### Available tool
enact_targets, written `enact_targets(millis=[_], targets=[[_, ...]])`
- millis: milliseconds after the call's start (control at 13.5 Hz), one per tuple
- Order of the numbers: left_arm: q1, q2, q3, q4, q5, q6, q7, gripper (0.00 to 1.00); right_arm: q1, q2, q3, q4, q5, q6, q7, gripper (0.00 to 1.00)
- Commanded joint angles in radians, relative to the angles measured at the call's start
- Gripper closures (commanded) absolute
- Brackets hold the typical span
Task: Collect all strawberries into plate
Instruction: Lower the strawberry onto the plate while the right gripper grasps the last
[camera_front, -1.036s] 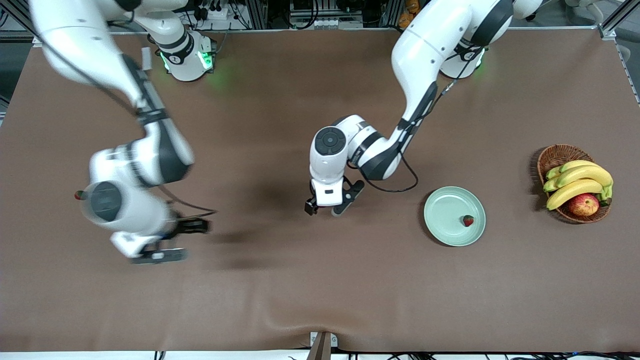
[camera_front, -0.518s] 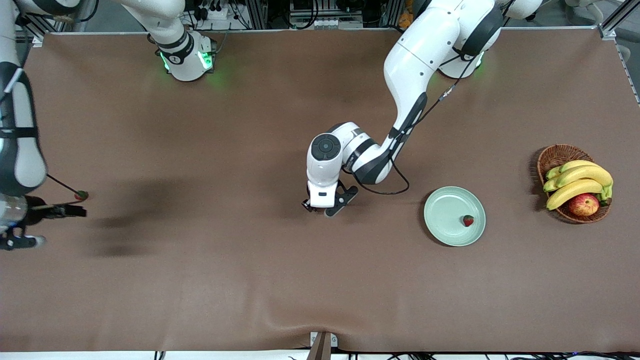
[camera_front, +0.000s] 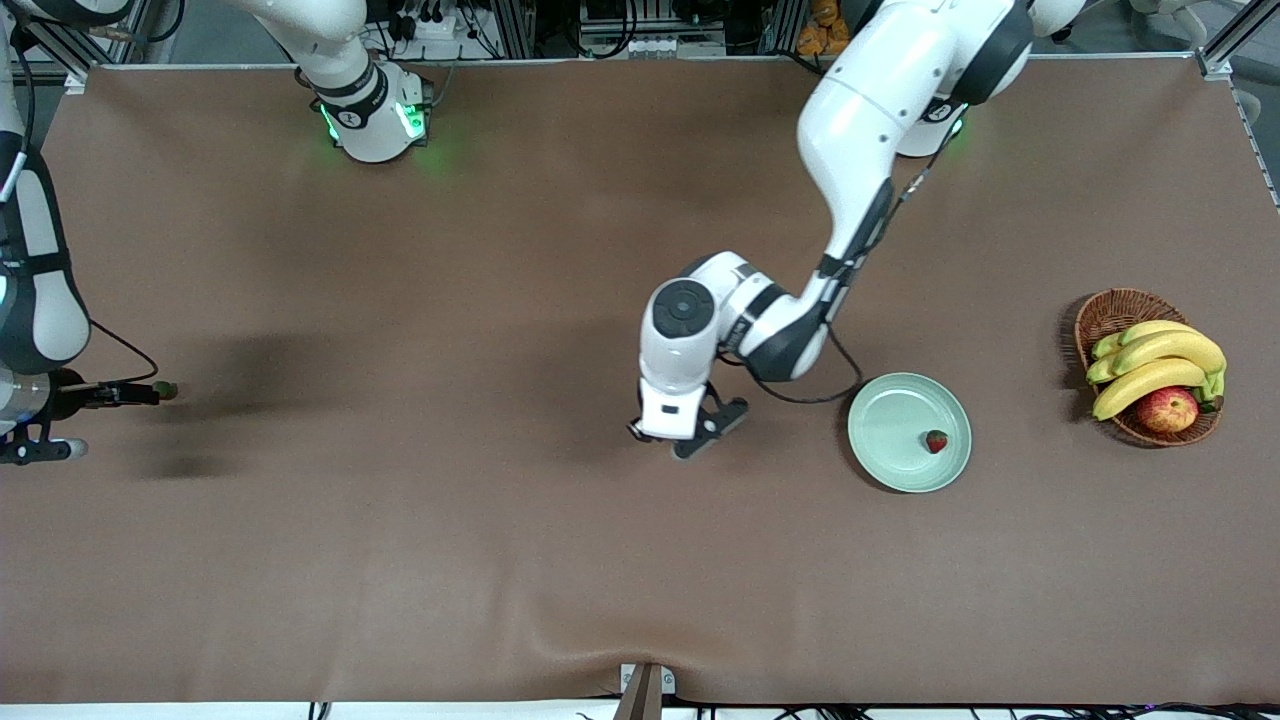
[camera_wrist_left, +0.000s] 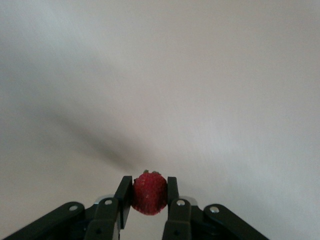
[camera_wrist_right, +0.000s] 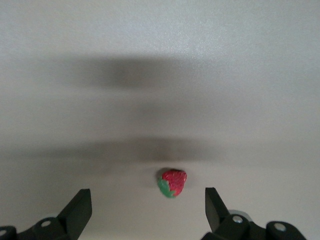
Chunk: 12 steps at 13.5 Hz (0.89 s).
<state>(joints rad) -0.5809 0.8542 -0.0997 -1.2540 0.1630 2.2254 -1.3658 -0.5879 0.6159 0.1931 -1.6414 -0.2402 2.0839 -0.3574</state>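
My left gripper (camera_front: 668, 442) hangs over the brown cloth a short way from the plate (camera_front: 885, 415), on the side toward the right arm's end. It is shut on a dark-red strawberry (camera_wrist_left: 149, 193), which the hand hides in the front view. The pale green plate holds one strawberry (camera_front: 936, 441) a little off its middle. My right gripper (camera_front: 110, 422) is low at the right arm's end of the table. It is open, and a strawberry (camera_wrist_right: 172, 182) with a green cap lies on the cloth just ahead of its fingertips (camera_wrist_right: 80, 207). That same berry (camera_front: 165, 390) shows in the front view.
A wicker basket (camera_front: 1110, 310) with bananas (camera_front: 1160, 360) and an apple (camera_front: 1167, 408) stands at the left arm's end of the table, past the plate. The left arm's cable (camera_front: 845, 385) loops down close to the plate's rim.
The left gripper closed on a strawberry and shifted toward the plate. The right arm swung out to its end of the table, and its gripper came down by the strawberry there.
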Motion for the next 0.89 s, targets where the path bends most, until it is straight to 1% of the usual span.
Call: enact_targets(millis=[0, 148, 296, 444, 592, 740, 814], targets=[[0.094, -0.128, -0.015, -0.047, 0.009, -0.107, 0.158, 1.0, -0.055, -0.018, 0.026, -0.102, -0.03, 0.129, -0.069, 0.0], [0.182, -0.214, -0.041, -0.137, 0.009, -0.124, 0.273, 1.0, -0.076, -0.007, 0.026, -0.123, -0.066, 0.172, -0.107, 0.0], [0.307, -0.303, -0.107, -0.272, 0.007, -0.124, 0.397, 1.0, -0.081, 0.007, 0.026, -0.123, -0.079, 0.183, -0.107, 0.0], [0.441, -0.363, -0.17, -0.391, 0.009, -0.122, 0.521, 1.0, -0.099, 0.03, 0.026, -0.126, -0.079, 0.203, -0.11, 0.0], [0.542, -0.391, -0.193, -0.49, 0.012, -0.107, 0.661, 1.0, -0.101, 0.038, 0.026, -0.126, -0.079, 0.214, -0.109, 0.0], [0.588, -0.385, -0.198, -0.54, 0.023, -0.077, 0.727, 1.0, -0.102, 0.039, 0.026, -0.144, -0.079, 0.217, -0.11, 0.0], [0.611, -0.38, -0.198, -0.571, 0.024, -0.032, 0.753, 1.0, -0.107, 0.038, 0.026, -0.162, -0.079, 0.24, -0.109, 0.0]])
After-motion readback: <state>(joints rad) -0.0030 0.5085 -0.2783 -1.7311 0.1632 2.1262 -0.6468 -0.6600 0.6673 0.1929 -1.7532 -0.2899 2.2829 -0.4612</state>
